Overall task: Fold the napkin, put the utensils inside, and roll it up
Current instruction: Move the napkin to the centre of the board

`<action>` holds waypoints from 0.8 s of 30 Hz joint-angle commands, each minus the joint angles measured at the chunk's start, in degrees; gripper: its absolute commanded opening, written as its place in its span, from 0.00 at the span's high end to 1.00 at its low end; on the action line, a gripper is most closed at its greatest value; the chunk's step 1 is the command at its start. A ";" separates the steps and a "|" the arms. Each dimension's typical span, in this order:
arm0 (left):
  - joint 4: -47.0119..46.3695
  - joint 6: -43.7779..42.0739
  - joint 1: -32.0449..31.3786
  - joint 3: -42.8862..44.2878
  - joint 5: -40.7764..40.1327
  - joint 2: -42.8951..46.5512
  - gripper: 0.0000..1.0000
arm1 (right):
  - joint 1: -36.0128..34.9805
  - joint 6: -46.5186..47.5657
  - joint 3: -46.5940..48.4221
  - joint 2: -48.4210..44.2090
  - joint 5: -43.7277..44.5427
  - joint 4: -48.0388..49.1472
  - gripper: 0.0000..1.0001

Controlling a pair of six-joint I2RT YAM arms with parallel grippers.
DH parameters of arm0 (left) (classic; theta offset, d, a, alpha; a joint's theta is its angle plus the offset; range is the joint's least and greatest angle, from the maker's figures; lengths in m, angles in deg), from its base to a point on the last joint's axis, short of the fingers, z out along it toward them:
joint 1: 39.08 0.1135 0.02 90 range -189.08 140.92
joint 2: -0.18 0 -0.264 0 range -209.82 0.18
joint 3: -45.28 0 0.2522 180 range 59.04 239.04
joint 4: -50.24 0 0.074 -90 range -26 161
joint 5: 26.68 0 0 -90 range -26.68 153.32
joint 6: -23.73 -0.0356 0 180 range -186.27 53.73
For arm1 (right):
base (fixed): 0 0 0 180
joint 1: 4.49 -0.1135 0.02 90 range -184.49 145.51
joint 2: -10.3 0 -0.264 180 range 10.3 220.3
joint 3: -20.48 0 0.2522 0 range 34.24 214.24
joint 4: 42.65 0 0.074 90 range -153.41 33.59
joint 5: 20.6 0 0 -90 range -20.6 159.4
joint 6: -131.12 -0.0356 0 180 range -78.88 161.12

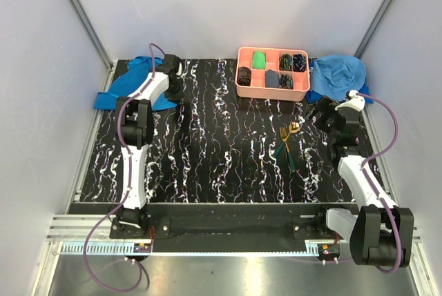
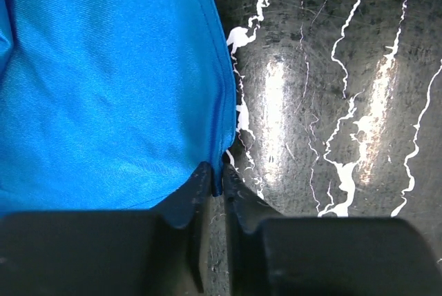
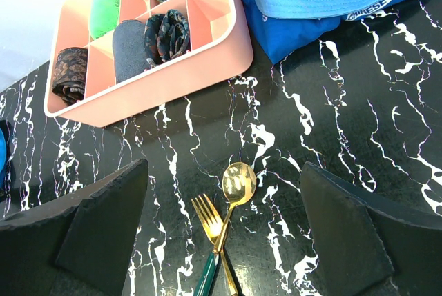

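The fork (image 3: 207,214) and spoon (image 3: 239,183) are pictured lying together on the marbled black table (image 1: 221,165), below the right claw (image 3: 224,172), which is spread wide and holds nothing. Farther back, at the left, the royal-blue napkin (image 2: 110,89) is pinched by its hem in the nearly closed left claw (image 2: 217,175). A pink tray (image 1: 269,93) is set along the far edge.

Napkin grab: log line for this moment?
left gripper: shut on napkin edge | right gripper: open, empty | fork, spoon: on table, untouched
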 commanded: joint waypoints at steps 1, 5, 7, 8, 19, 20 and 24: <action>1.77 0.30 -0.35 -1.49 5.17 -0.08 0.94 | 0.14 -0.20 2.17 -0.17 -0.18 1.30 0.00; -3.64 3.89 -1.92 -11.38 10.01 6.41 1.00 | 0.14 -0.20 2.34 0.71 -0.36 1.30 0.00; -7.17 6.62 -4.37 -16.41 10.72 12.83 1.00 | 0.14 0.06 2.52 1.06 -0.62 1.21 0.00; -11.11 7.85 -5.26 -22.18 10.72 15.11 1.00 | 0.14 0.06 2.52 1.24 -0.53 1.12 0.00; -49.41 31.74 -30.53 -60.19 13.97 35.88 1.00 | -0.56 -3.10 5.15 5.63 -17.13 -2.73 0.10; -52.25 35.77 -32.84 -62.29 14.32 35.79 1.00 | -2.13 -3.36 5.33 5.81 -17.67 -3.79 0.11; -62.54 42.66 -41.73 -62.93 16.25 33.86 0.64 | -10.04 -3.10 4.28 4.93 -14.18 -10.55 0.12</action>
